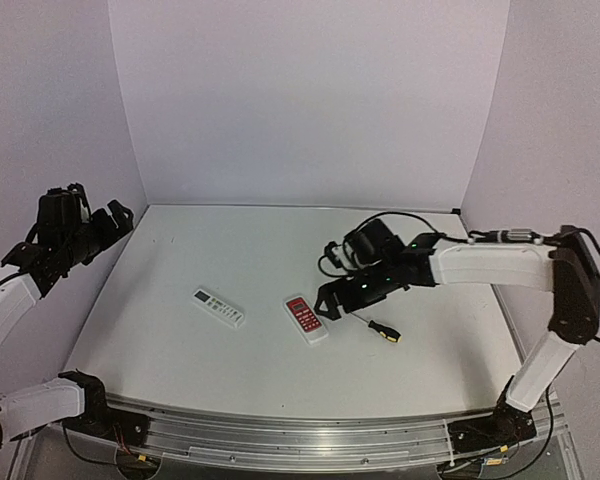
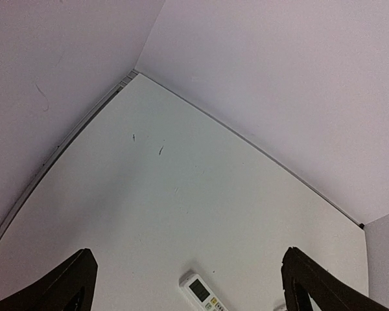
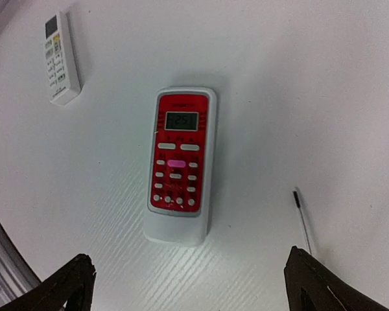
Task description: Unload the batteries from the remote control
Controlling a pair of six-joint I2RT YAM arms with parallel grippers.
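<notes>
you've unloaded nothing: remote (image 3: 179, 165) face up, unflipped. right gripper (image 1: 332, 300) over it, left gripper (image 1: 105, 222) aside, both jaws spread.

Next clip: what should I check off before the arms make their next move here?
1. Is the right gripper open and empty: ok.
2. Does the remote control lie below it, untouched: ok.
3. Battery side reachable: not ok; the red buttons face up.
4. State of the batteries: cannot tell; none visible.
5. Is the left gripper open, off to the side: ok.
6. Is the screwdriver apart from the remote: ok.
</notes>
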